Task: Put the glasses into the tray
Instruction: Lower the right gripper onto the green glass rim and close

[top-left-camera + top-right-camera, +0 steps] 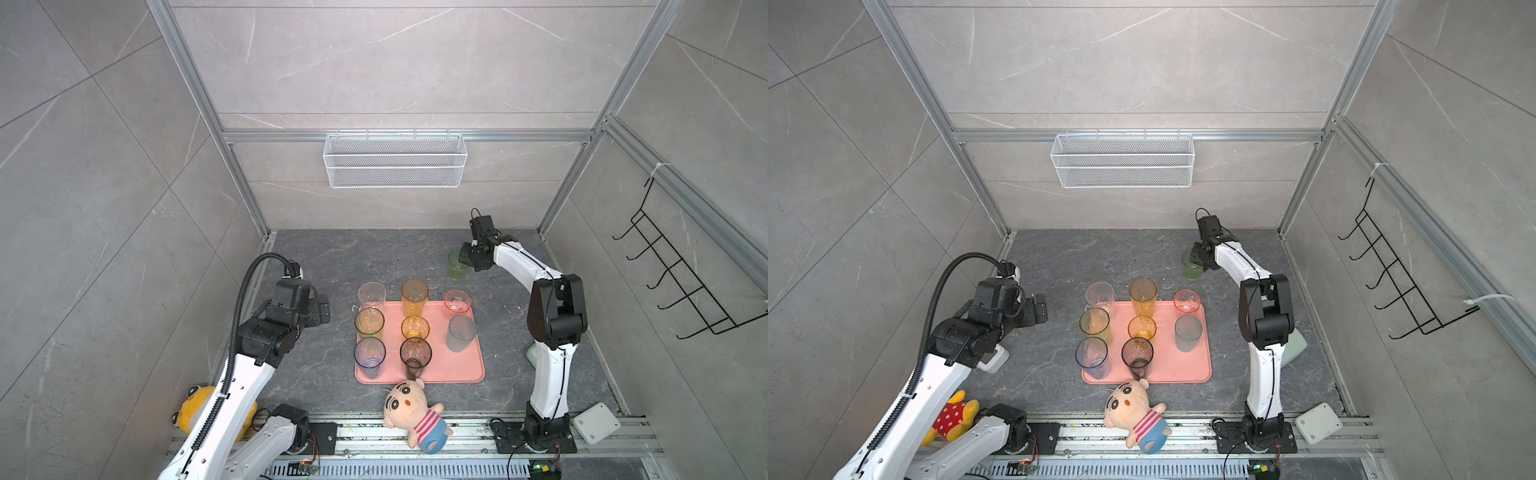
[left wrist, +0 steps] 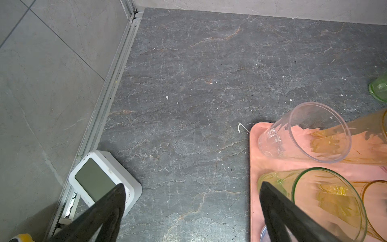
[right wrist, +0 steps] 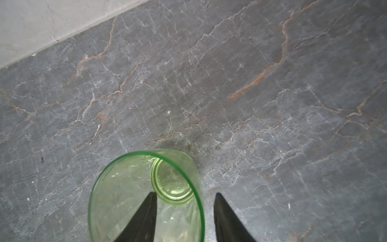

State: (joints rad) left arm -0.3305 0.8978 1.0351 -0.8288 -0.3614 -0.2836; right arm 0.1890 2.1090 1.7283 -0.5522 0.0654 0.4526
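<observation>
The salmon-pink tray (image 1: 459, 371) (image 1: 1185, 371) (image 2: 254, 146) lies mid-table and several glasses stand upright on it, among them a tall amber one (image 1: 414, 296), a blue one (image 1: 369, 356) and a smoky one (image 1: 415, 354). A green glass (image 1: 456, 268) (image 1: 1190, 269) (image 3: 134, 194) stands alone on the table behind the tray's right corner. My right gripper (image 1: 462, 259) (image 3: 186, 193) straddles its rim, one finger inside and one outside, with a gap at the wall; it is half open and closing. My left gripper (image 1: 322, 311) (image 2: 192, 184) hangs wide open over bare table left of the tray.
A striped plush doll (image 1: 415, 413) lies at the tray's front edge and a yellow one (image 1: 191, 409) sits under the left arm. A white clock (image 2: 100, 180) stands by the left wall. A white box (image 1: 595, 423) sits front right. A wire basket (image 1: 395, 160) hangs on the back wall.
</observation>
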